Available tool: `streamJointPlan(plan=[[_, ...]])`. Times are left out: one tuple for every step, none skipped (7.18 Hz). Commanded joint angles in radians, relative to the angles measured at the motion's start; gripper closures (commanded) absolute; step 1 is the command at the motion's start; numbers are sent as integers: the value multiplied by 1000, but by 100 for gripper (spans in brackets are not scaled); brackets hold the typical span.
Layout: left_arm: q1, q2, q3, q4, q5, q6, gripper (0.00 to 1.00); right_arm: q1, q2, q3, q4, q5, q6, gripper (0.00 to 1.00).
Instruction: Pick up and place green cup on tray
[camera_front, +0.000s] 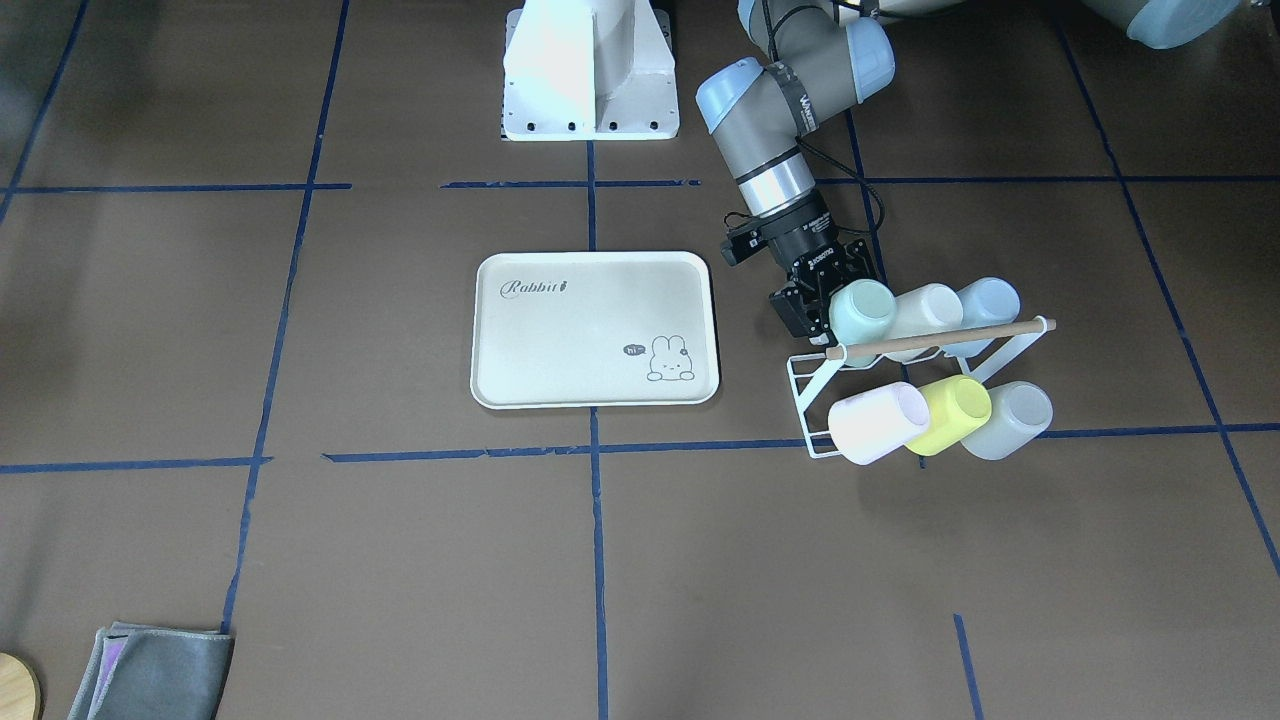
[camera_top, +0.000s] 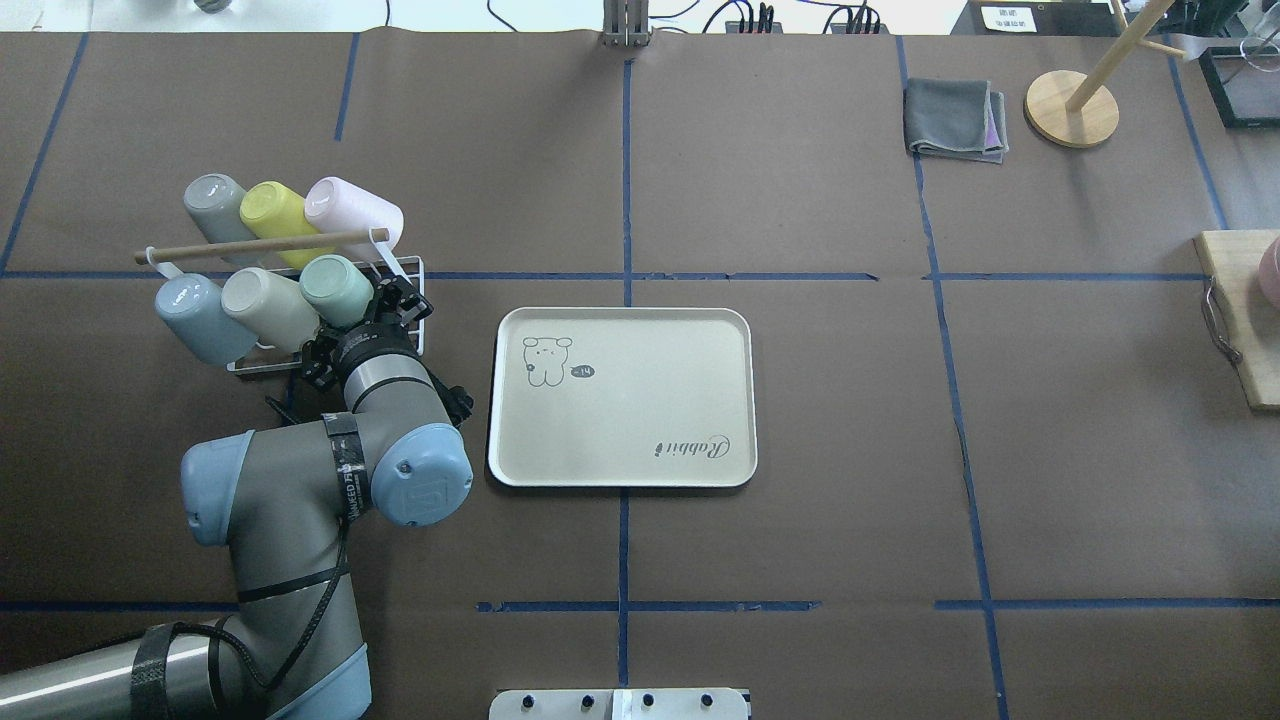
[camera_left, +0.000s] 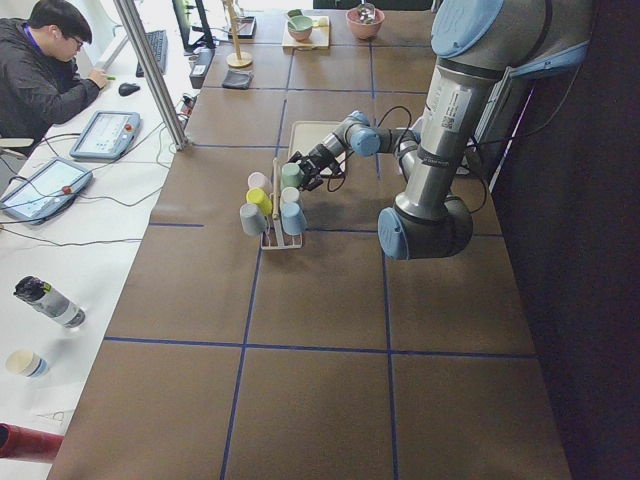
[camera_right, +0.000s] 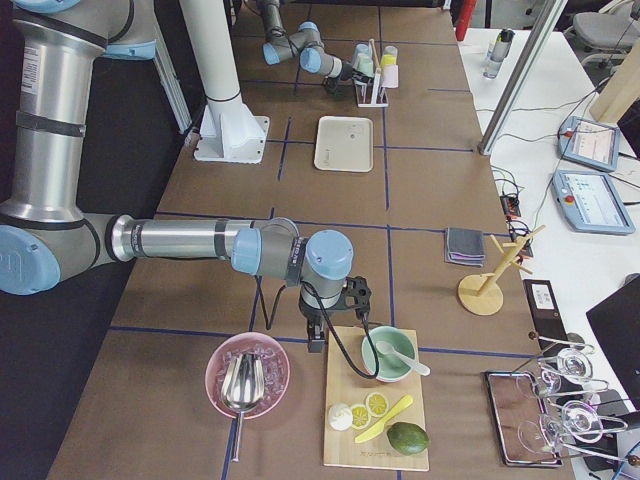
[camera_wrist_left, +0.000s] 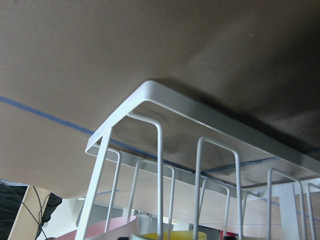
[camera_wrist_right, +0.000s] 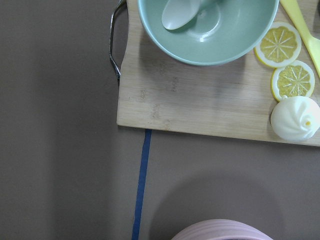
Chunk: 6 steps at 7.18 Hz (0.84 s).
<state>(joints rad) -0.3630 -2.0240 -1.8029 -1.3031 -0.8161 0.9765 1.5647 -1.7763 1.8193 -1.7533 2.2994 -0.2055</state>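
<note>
The green cup (camera_front: 862, 310) is a pale mint tumbler that hangs upside down and tilted on the white wire rack (camera_front: 812, 440), at the rack's end nearest the tray; it also shows in the overhead view (camera_top: 337, 288). My left gripper (camera_front: 828, 290) is at this cup with its fingers spread on either side of it, and the cup still rests on the rack. The cream tray (camera_front: 595, 328) with "Rabbit" script lies flat beside the rack and holds nothing. My right gripper (camera_right: 318, 345) hangs far off by a cutting board, and it is open.
The rack also holds cream (camera_front: 925, 310), pale blue (camera_front: 988, 300), pink (camera_front: 880, 422), yellow-lime (camera_front: 952, 412) and grey (camera_front: 1008, 420) cups under a wooden rod (camera_front: 940, 338). The left wrist view shows the rack's wires (camera_wrist_left: 160, 95). A grey cloth (camera_top: 955, 120) lies far off.
</note>
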Motion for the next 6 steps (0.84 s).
streamJointPlan(plan=[[-14,5,-61,5,0,5,32,0,0,0,0,0,0,0],[-19,7,-93,5,0,42,31,0,0,0,0,0,0,0],[-24,34,-137,5,0,47,31,0,0,0,0,0,0,0],[-24,77,-191,7,-1,48,31,0,0,0,0,0,0,0],[-25,97,-234,7,-1,57,31,0,0,1,0,0,1,0],[-27,99,-286,13,-3,91,31,0,0,2,0,6,2,0]])
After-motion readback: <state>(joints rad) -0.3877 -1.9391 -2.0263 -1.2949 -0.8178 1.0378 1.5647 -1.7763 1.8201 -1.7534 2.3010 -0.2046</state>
